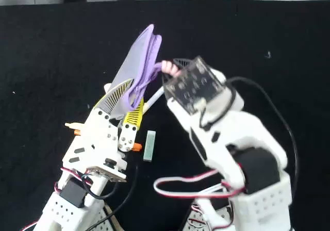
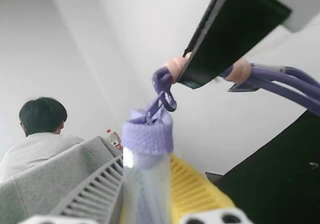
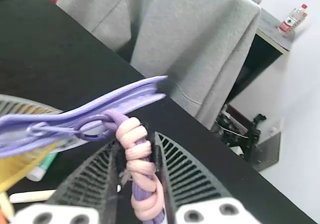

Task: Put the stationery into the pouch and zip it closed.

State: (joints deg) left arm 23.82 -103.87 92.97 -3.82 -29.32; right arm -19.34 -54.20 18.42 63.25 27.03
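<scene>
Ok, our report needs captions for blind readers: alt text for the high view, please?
Two arms hold a purple pouch above a black table: the left tool grips its body, the right tool its pink cord. A green stick lies on the table beneath.

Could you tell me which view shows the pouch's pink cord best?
Right wrist view: the cord lies close up in the right gripper. High view shows a pink bit; left wrist view, two ends beside a dark finger.
</scene>
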